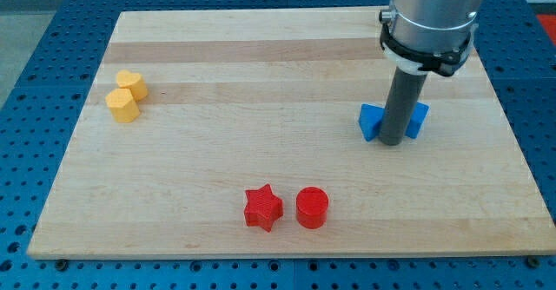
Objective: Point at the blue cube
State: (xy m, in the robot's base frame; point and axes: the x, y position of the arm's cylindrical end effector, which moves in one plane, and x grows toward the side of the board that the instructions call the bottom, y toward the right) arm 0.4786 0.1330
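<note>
A blue block (372,121) lies at the view's right on the wooden board (261,82); the rod hides its middle, so its shape is unclear, with blue parts showing on both sides. My tip (392,142) stands right in front of the blue block, touching or nearly touching it. Whether there is one blue block or two behind the rod, I cannot tell.
Two yellow blocks (127,95) sit together at the view's left, one behind the other. A red star (262,207) and a red cylinder (312,207) lie side by side near the view's bottom edge. The board rests on a blue perforated table (35,47).
</note>
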